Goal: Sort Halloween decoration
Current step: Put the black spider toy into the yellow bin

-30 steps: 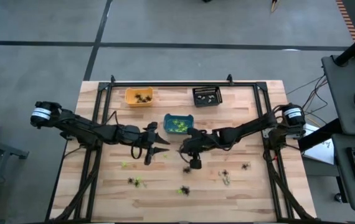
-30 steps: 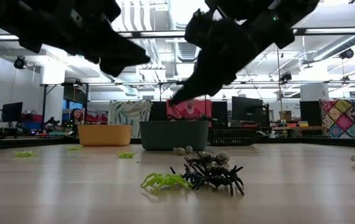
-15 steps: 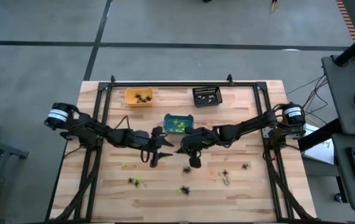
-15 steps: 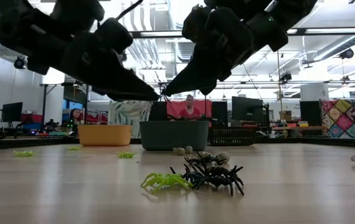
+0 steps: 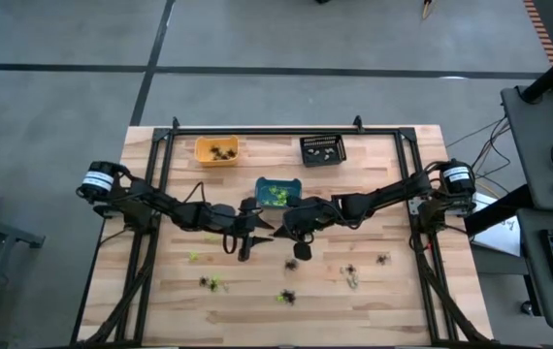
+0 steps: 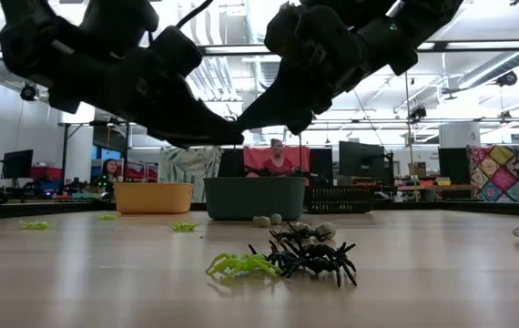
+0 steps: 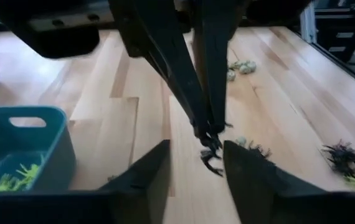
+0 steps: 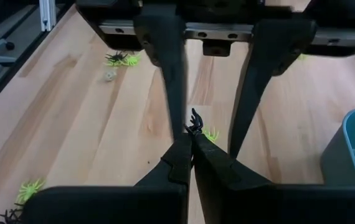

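Note:
My right gripper (image 8: pixel 190 142) is shut on a small black spider decoration (image 8: pixel 194 121) above the table's middle (image 5: pixel 278 230). My left gripper (image 7: pixel 196 144) faces it from the table's left (image 5: pixel 260 231). It is open, with one finger on each side of the spider and of the right fingertips, touching neither. More decorations, lime green (image 5: pixel 194 256) and black (image 5: pixel 351 270), lie loose on the wood toward the near edge. The low view shows a black and green clump (image 6: pixel 300 256) resting on their legs. My right gripper pinches the black spider by one end (image 7: pixel 210 138) between its two fingertips, only at their free ends. The fingers slant down from the table's right. The spider sticks out past the tips, its legs (image 7: pixel 212 160) dangling, lifted clear of the table.
A teal bin (image 5: pixel 277 192) with green pieces stands just beyond the grippers. An orange bin (image 5: pixel 216 150) and a black bin (image 5: pixel 322 149) sit at the far edge. Pale pieces (image 7: pixel 243 67) lie on the wood. A metal frame (image 5: pixel 160 141) borders the table.
My left gripper has moved down and toward the table's right, up to my right gripper, so that its fingers now stand on either side of the held black spider. My right gripper has kept its place, still shut on the spider.

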Robot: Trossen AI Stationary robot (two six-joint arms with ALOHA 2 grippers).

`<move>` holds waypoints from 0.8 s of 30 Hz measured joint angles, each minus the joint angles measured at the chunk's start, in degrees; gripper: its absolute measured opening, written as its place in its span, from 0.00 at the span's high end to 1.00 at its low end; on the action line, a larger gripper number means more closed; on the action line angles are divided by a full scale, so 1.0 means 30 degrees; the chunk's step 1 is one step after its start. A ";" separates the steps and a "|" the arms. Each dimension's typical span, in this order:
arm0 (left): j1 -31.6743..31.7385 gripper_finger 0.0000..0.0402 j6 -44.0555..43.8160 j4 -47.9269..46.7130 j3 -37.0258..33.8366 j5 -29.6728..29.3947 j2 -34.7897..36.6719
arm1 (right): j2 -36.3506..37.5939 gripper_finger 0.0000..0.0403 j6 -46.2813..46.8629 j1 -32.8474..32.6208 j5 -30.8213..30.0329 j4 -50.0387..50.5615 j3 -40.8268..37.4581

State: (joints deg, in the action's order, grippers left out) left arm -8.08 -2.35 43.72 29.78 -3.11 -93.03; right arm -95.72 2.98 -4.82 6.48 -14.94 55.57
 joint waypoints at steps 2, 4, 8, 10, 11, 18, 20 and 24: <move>0.0007 0.78 0.0065 -0.0087 0.0116 -0.0222 0.0015 | 0.0000 0.98 0.0000 0.0000 -0.0020 0.0008 0.0000; 0.0003 0.89 0.0127 -0.0366 0.0185 -0.0230 0.0015 | 0.0000 0.98 0.0124 0.0000 -0.0137 -0.0007 0.0000; 0.0000 0.97 0.0123 -0.0562 0.0188 -0.0232 0.0036 | 0.0000 0.96 0.0230 0.0015 -0.0211 0.0015 0.0000; 0.0008 0.96 0.0101 -0.0665 0.0188 -0.0250 0.0089 | 0.0000 0.93 0.0448 0.0086 -0.0188 0.0037 0.0000; 0.0014 0.97 0.0094 -0.0801 0.0188 -0.0300 0.0168 | 0.0011 0.91 0.0647 0.0150 -0.0176 0.0102 0.0000; 0.0238 0.99 -0.0616 -0.4260 0.0195 -0.2002 0.1970 | 0.0796 0.73 0.1346 0.1102 -0.0375 0.1799 0.0000; 0.0625 1.00 -0.1441 -0.5986 0.0203 -0.3094 0.2972 | 0.1398 0.69 0.1641 0.1385 -0.1206 0.2484 0.0000; 0.2437 1.00 -0.3468 -1.1360 0.0779 -0.4310 0.5469 | 0.2820 0.64 0.2009 0.1715 -0.3697 0.4443 0.0000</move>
State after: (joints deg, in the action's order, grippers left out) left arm -0.77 -12.75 9.64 32.12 -16.04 -76.63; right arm -87.26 9.01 0.33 -4.61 -1.61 55.57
